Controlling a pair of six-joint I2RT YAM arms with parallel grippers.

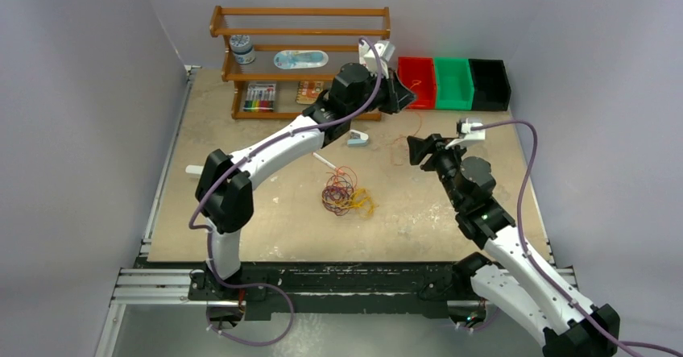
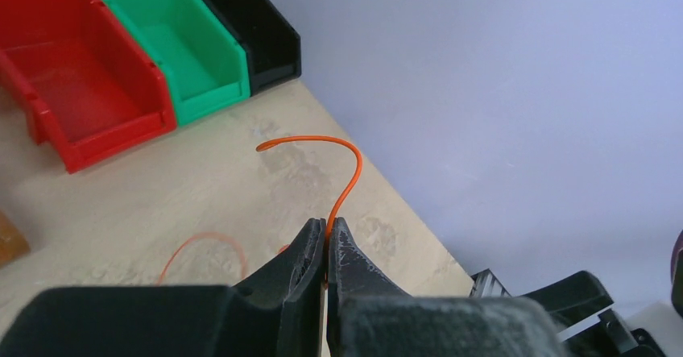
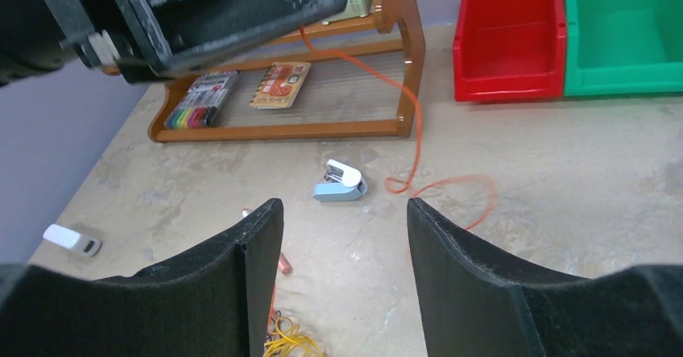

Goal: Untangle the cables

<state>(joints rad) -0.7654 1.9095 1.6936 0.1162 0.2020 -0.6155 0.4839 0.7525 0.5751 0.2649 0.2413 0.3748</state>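
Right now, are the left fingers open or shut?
Shut. In the left wrist view the left fingers press together on the orange cable, which curls out from between them.

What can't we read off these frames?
- Top view: tangle too small; strand crossings unreadable.
- Right wrist view: tangle cut off by the bottom edge, partly behind the right gripper; only yellow loops show.
- Left wrist view: orange cable below the pinch of the left gripper is hidden by that gripper.

Wooden shelf, three bins (red, green, black)
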